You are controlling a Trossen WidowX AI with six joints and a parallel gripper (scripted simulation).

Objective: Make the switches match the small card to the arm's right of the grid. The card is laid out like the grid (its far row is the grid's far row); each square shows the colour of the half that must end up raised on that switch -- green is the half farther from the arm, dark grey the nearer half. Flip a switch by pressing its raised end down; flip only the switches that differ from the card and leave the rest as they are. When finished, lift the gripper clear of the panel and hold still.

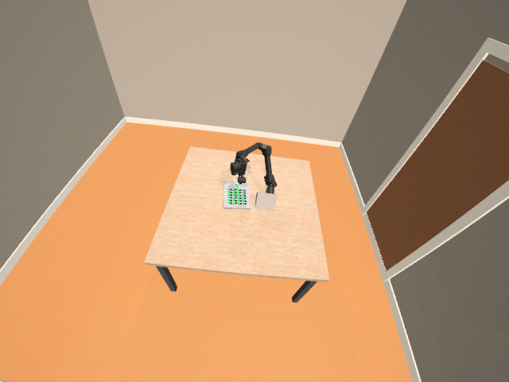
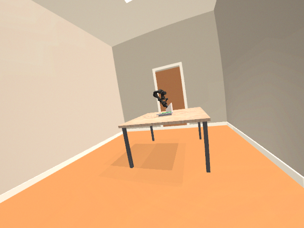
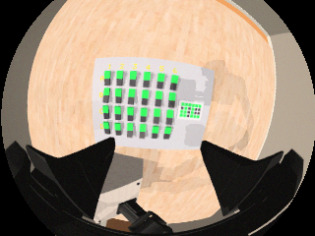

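Note:
A light grey switch panel (image 1: 225,198) (image 2: 160,114) (image 3: 197,82) lies on the wooden table (image 1: 230,242) (image 2: 186,115). It carries a grid of rocker switches (image 1: 237,198) (image 3: 140,104), each half green and half dark grey; I cannot tell which halves are raised. The small green-and-grey card (image 3: 191,110) (image 1: 237,185) lies on the panel at one end of the grid. My gripper (image 1: 241,180) (image 2: 166,106) (image 3: 158,145) is open and empty. It hangs above the card end of the panel, clear of the switches.
A white box (image 1: 266,200) (image 2: 169,107) stands on the table beside the arm's base (image 1: 270,189), close to the panel. The table's edges are far from the panel. A brown door (image 2: 170,85) is in the wall behind.

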